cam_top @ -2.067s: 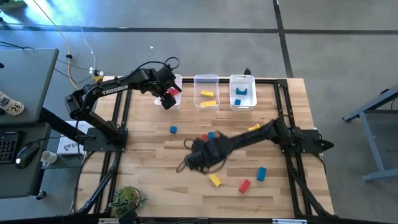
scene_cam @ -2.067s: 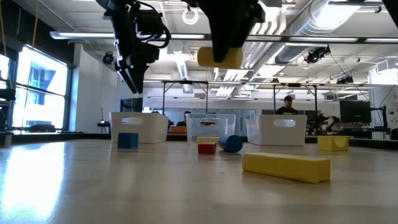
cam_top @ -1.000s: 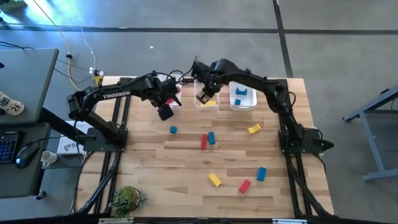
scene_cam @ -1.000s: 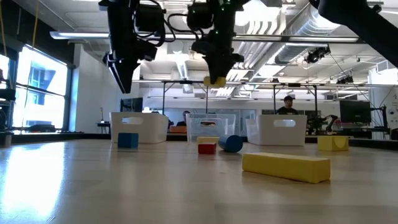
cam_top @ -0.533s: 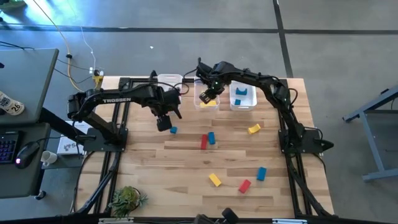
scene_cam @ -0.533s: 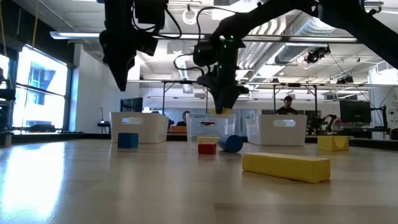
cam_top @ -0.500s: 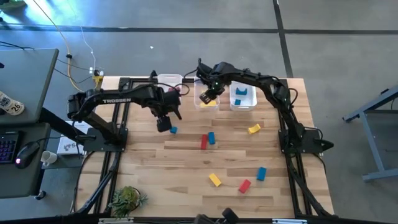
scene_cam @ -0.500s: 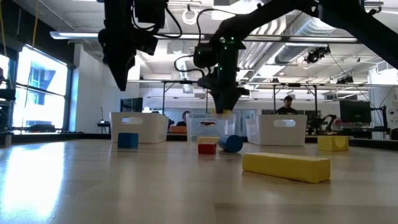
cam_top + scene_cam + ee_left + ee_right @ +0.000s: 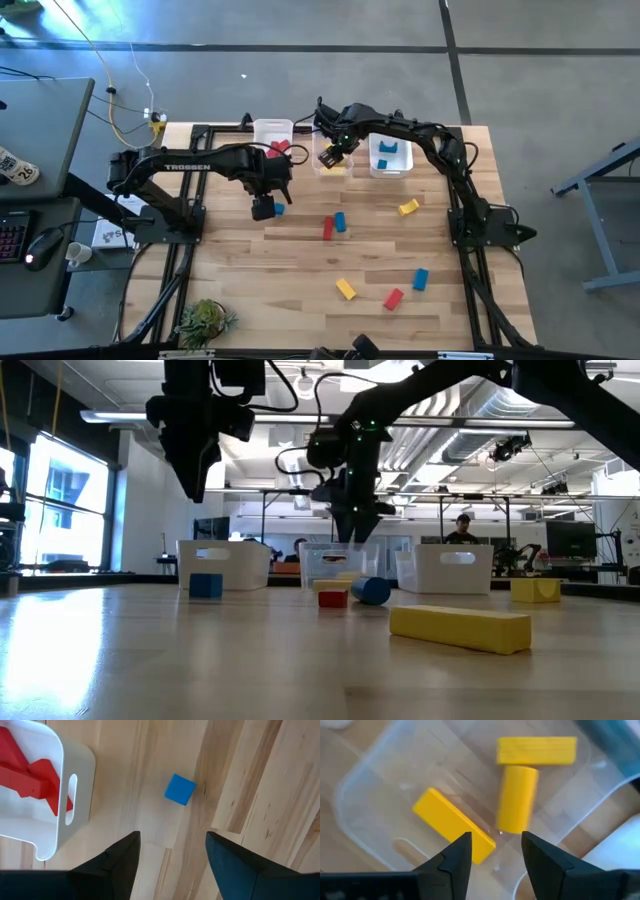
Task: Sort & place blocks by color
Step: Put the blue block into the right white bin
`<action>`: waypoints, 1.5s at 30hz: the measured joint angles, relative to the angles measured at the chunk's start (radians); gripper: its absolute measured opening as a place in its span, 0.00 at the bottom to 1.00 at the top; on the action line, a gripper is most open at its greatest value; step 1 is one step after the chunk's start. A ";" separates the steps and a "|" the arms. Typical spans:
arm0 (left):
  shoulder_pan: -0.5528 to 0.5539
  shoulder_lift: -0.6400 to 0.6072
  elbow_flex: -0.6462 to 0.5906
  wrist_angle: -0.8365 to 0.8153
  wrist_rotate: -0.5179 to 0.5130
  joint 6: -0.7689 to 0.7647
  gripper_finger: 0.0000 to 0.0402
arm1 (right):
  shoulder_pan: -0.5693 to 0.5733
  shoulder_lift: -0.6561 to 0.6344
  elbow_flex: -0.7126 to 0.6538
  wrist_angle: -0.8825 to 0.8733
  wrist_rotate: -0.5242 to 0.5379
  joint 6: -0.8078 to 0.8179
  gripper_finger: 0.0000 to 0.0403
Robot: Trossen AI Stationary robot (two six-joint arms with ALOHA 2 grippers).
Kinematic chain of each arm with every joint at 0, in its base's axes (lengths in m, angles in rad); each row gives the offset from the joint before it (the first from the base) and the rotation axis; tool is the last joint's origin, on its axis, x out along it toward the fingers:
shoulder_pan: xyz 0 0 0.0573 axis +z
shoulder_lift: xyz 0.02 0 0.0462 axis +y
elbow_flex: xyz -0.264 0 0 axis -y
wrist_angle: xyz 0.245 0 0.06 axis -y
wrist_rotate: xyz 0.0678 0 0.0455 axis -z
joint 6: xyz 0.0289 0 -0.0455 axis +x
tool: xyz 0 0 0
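Bare table (image 9: 300, 270) between scattered blocks (image 9: 333, 224)

wood table (image 9: 300, 260) matt; clear plastic bin (image 9: 365, 785); smooth yellow blocks (image 9: 517, 795).

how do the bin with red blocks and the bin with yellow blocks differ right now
The red bin sits at the left end of the row; the yellow bin is the middle one. The red bin has opaque white walls, while the yellow bin is clear, the wood showing through. The right gripper hangs open over the yellow bin; the open left gripper is off the red bin, over a blue cube. Both hold one colour only.
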 joint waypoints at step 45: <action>-0.030 -0.001 0.000 -0.067 -0.060 0.000 0.53 | 0.443 -0.001 0.169 -0.480 0.330 0.089 0.35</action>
